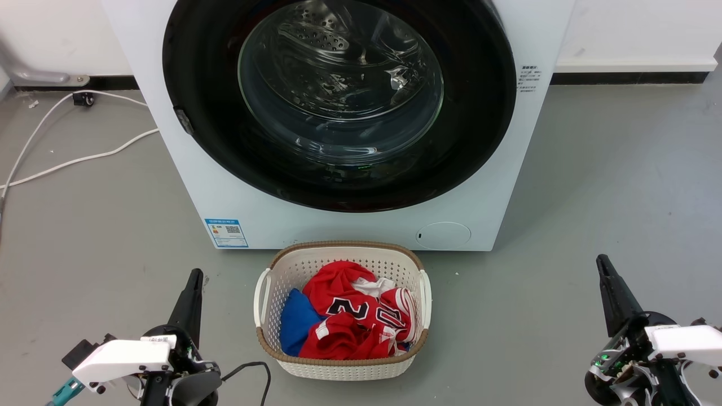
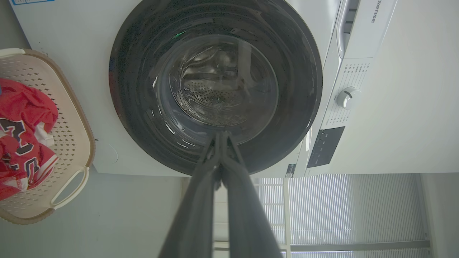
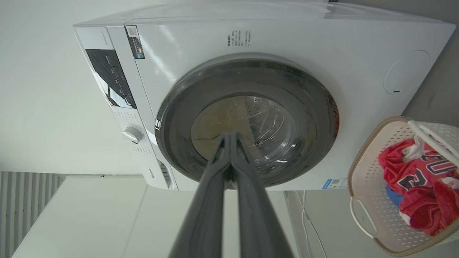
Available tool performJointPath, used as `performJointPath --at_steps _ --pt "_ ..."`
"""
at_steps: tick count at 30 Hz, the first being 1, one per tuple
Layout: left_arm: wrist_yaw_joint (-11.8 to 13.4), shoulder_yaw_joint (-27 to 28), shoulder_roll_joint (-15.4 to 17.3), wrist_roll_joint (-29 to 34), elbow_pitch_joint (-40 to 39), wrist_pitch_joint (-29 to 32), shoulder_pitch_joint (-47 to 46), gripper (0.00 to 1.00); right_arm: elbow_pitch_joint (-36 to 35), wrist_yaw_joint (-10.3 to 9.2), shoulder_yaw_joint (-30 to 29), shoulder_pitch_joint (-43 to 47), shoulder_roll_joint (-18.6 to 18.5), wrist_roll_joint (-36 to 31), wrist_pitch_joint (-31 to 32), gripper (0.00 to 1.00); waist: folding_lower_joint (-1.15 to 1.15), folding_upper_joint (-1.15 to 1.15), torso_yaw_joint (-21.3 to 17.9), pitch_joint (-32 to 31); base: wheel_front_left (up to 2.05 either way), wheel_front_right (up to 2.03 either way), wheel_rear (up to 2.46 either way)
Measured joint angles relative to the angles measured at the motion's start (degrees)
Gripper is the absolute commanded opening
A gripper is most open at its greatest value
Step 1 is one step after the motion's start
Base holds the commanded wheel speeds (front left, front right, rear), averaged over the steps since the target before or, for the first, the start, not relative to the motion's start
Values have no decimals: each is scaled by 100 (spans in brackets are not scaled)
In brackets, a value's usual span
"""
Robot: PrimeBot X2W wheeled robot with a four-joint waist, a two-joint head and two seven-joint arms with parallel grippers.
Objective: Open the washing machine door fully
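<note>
The top of the washing machine [image 1: 282,225] and of the washing machine door [image 1: 340,96] is cut off at the head view's edge, and glare on the glass blurs the drum behind it. The door lies closed against the machine's front. The left hand [image 1: 196,274] and right hand [image 1: 602,259] hang before the machine, well apart from it, flanking the laundry basket [image 1: 338,369], fingers pressed together, holding and touching nothing.
</note>
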Motion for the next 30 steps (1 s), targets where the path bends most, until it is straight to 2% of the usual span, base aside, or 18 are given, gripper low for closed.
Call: performJointPath --at_steps 30 --pt "0 16 -10 33 0 33 -1 0 1 0 -12 -1 7 -15 4 0 0 0 0 0 0 0 0"
